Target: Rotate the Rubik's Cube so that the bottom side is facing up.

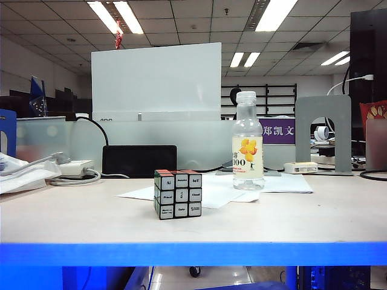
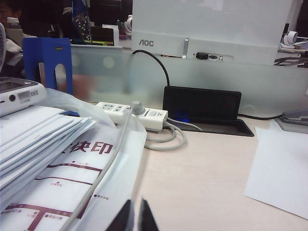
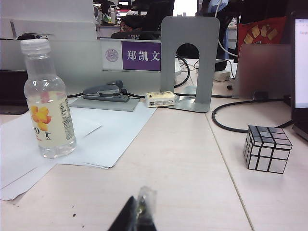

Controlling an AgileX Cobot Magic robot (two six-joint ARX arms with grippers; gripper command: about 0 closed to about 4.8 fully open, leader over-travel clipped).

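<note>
A: Where is the small black-framed Rubik's Cube (image 1: 178, 193)?

B: On the pale tabletop (image 1: 72, 217) near its front edge, touching white paper sheets (image 1: 224, 188), bare surface around it; a clear plastic drink bottle (image 1: 248, 142) stands behind it to the right.

A: The grippers?

B: The left gripper (image 2: 134, 216) and right gripper (image 3: 138, 215) both sit clenched, empty, well above the table; neither wrist view shows that cube.

Landmark: clear plastic drink bottle (image 1: 248, 142) upright on white paper sheets (image 1: 211, 192) on pale surface (image 1: 91, 217) | black-framed Rubik's Cube (image 1: 177, 193) left of and before bottle, apart | flat black box (image 1: 139, 160) behind cube, left of bottle | grey metal bookend (image 1: 323, 133) right of and behind bottle
</note>
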